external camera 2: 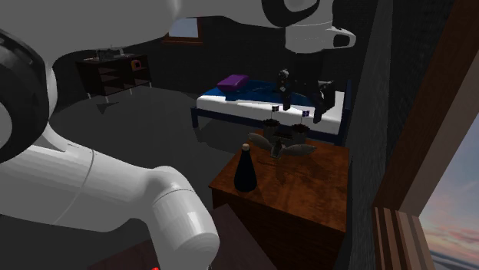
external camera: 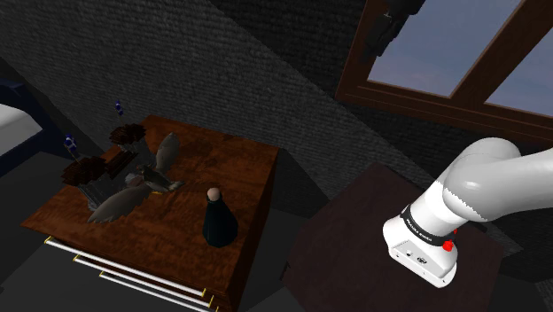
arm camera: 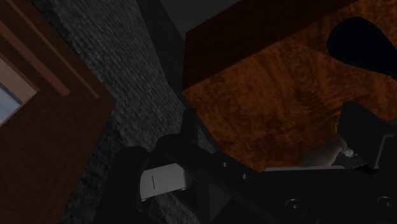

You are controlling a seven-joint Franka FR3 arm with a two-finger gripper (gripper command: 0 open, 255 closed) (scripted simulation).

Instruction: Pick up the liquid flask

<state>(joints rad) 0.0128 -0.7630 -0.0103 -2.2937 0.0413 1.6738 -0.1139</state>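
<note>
The liquid flask [external camera: 215, 218] is a dark cone-shaped bottle with a pale round stopper. It stands upright near the front edge of a brown wooden dresser [external camera: 239, 177]. In the second exterior view the flask [external camera 2: 244, 169] stands at the dresser's near left corner. My black gripper [external camera 2: 304, 95] hangs high above the dresser's far side, open, with nothing between its fingers. In the shoulder view the gripper [external camera: 385, 35] is up against the window. In the wrist view the gripper [arm camera: 273, 127] looks down at the wood top, with the flask [arm camera: 362, 44] a black shape well beyond the fingertips.
A grey-leaved ornament with dark blooms [external camera: 133, 177] lies on the dresser behind the flask. Drawer fronts [external camera: 133, 270] face the shoulder view's lower left. A wood-framed window [external camera: 461, 62] sits in the dark wall. A bed [external camera 2: 261, 100] and a shelf unit [external camera 2: 115, 73] stand further off.
</note>
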